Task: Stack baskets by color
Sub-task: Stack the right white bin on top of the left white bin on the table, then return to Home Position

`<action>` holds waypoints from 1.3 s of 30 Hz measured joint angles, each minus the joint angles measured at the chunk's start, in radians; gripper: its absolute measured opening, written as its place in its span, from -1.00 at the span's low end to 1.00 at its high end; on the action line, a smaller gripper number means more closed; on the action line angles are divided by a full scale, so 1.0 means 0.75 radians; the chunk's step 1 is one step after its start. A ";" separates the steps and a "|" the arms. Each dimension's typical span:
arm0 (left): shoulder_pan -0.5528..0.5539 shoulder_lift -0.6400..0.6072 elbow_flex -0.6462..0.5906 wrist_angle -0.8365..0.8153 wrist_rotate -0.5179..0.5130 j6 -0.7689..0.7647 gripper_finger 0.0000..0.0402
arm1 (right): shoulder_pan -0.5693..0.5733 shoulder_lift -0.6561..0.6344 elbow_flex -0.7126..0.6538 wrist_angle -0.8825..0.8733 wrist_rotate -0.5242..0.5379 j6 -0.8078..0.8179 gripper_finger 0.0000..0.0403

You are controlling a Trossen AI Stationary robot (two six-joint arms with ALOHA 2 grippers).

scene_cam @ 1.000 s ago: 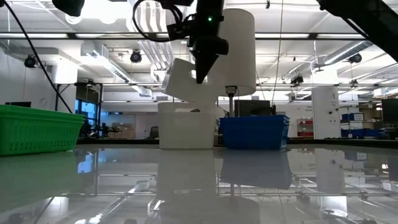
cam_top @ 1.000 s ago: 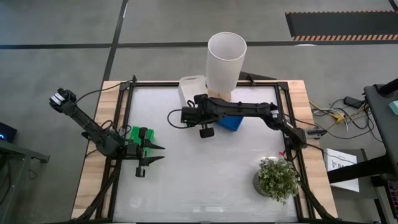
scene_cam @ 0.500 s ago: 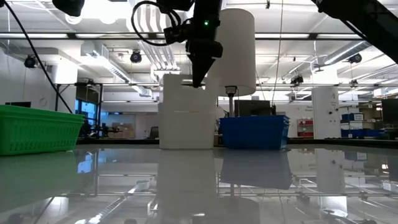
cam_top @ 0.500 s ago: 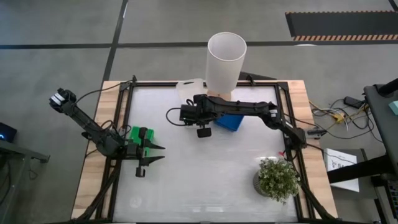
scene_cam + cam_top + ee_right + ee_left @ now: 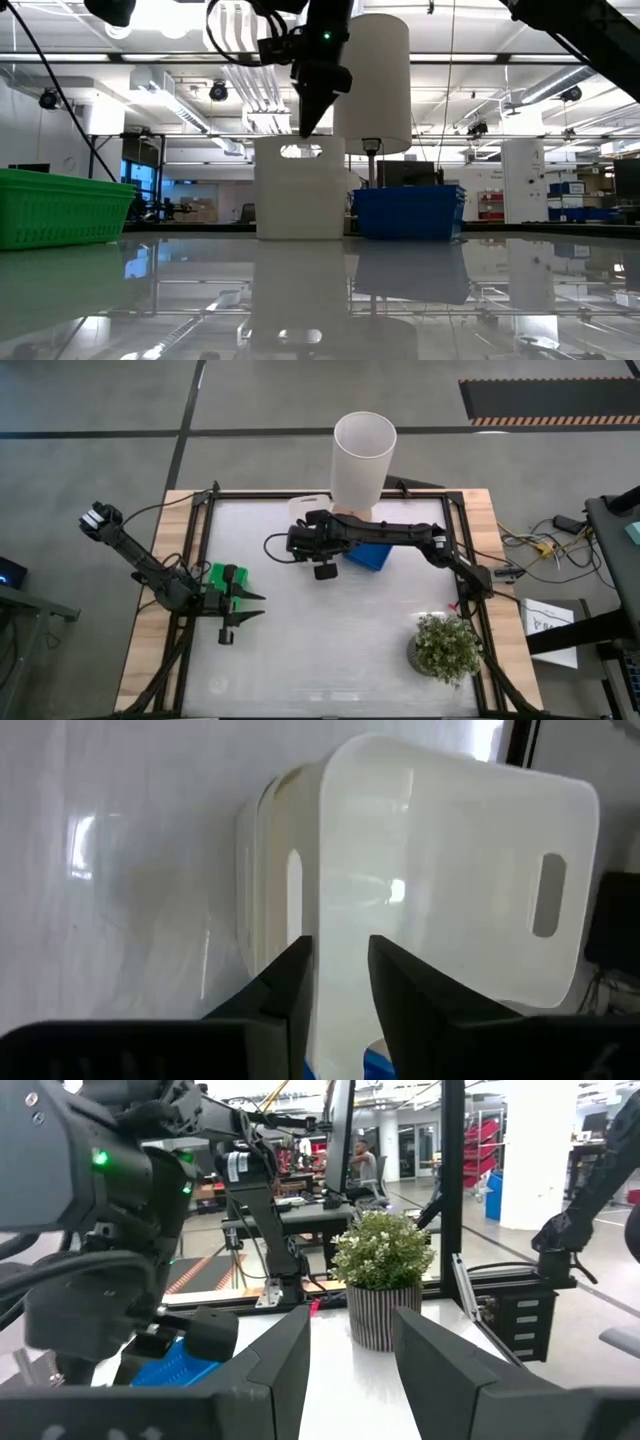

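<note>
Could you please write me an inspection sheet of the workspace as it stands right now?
Surface: glossy white table in a wooden frame.
Job's things: white baskets nested at the far edge; blue basket beside them; green basket at the left edge.
Clutter: tall white cylinder at the far edge; potted plant at the near right.
Grippers: right gripper open just above the white baskets' rim, holding nothing; left gripper open, waiting by the green basket.
Cables: loops on the right arm; a bundle on the floor right of the table.
Surroundings: grey floor; lab room behind, a person far off.
</note>
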 joint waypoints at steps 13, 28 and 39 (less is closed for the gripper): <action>0.000 0.000 0.000 0.002 -0.035 -0.001 -0.36 | -0.059 -0.003 0.008 0.066 -0.169 -0.076 -0.88; 0.000 0.000 0.000 0.002 -0.056 -0.003 -0.36 | -0.183 -0.004 -0.248 0.586 -0.321 -0.057 -0.96; 0.000 0.000 0.000 0.002 -0.056 -0.003 -0.36 | -0.265 -0.004 -0.358 1.035 -0.023 0.108 -0.96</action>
